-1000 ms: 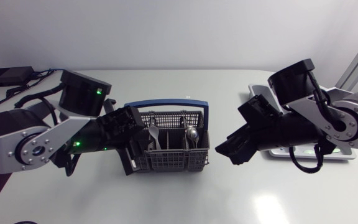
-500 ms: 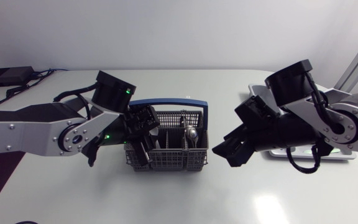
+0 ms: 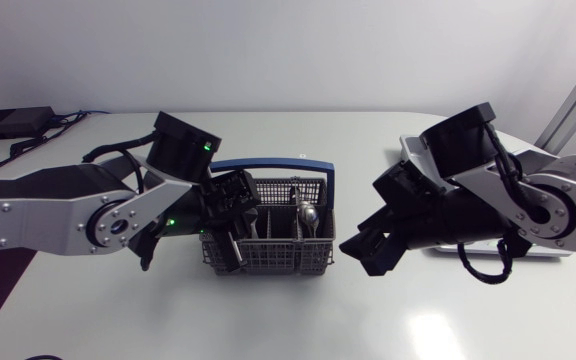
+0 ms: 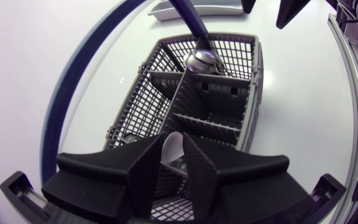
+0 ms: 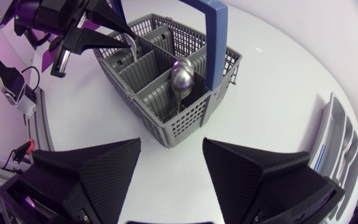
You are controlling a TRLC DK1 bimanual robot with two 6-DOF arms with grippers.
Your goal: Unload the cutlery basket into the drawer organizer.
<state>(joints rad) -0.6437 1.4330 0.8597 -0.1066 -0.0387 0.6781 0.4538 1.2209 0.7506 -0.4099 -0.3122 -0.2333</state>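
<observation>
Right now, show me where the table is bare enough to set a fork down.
Bare table lies in front of the cutlery basket and behind its blue handle. Crowded: left gripper over the basket, right gripper close beside it.

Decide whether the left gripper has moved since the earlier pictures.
Yes. The left gripper went rightward, from outside the grey mesh cutlery basket to over its end compartment.

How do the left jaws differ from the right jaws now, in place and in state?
Place: the left jaws are above the cutlery basket, over the end compartment away from the spoon; the right jaws hang outside it, beside its other end. State: the left jaws stand close together, gripping a pale utensil from two sides; the right jaws stand wide apart, holding nothing. Both are matte black wedges.
</observation>
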